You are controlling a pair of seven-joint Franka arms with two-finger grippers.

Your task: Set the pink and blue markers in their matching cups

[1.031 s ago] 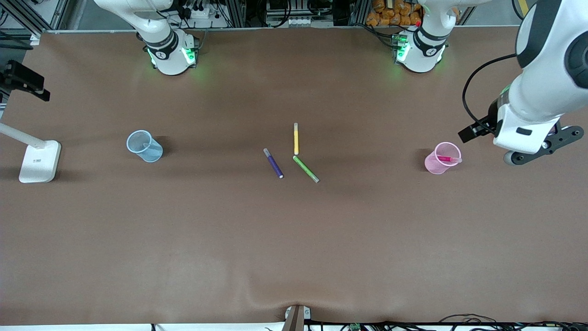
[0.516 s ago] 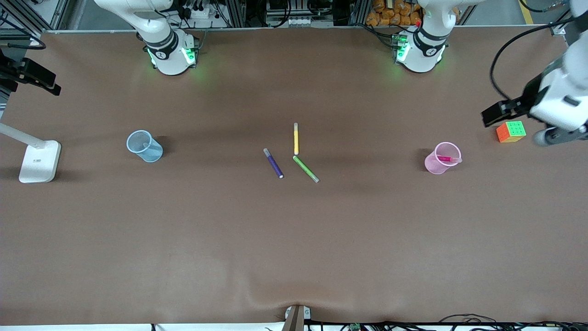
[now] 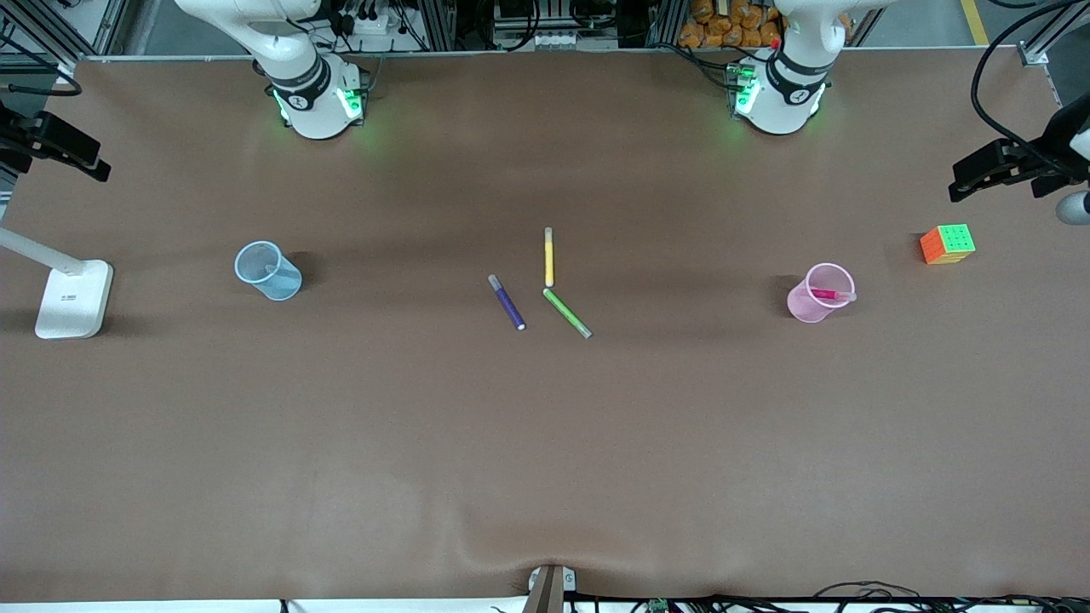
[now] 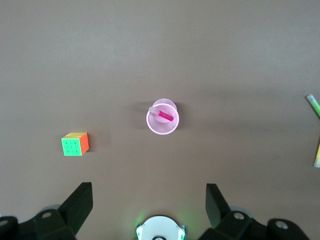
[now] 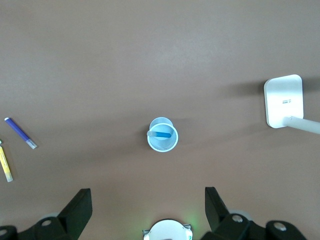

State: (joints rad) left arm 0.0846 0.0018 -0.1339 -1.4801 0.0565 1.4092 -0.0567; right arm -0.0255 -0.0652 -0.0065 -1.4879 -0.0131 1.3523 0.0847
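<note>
You face a wide brown table point(image 3: 545, 443), its covering rippled at the six o'clock edge. At nine o'clock stands a white lamp base point(image 3: 74, 298). Along twelve o'clock you see metal framing point(image 3: 443, 21), cables point(image 3: 375, 21) and orange packets point(image 3: 724, 21).

- big brown table point(image 3: 545, 443), one plain cover over the whole top
- pale blue cup point(image 3: 267, 271) standing toward the right arm's end
- pink cup point(image 3: 819, 293) standing toward the left arm's end
- mid-table: purple pen point(image 3: 507, 302), yellow pen point(image 3: 549, 256) and green pen point(image 3: 567, 313) lying flat in a loose bunch
- colourful puzzle cube point(image 3: 947, 243) near the left arm's end
- white lamp base point(image 3: 74, 298) at the right arm's end
</note>
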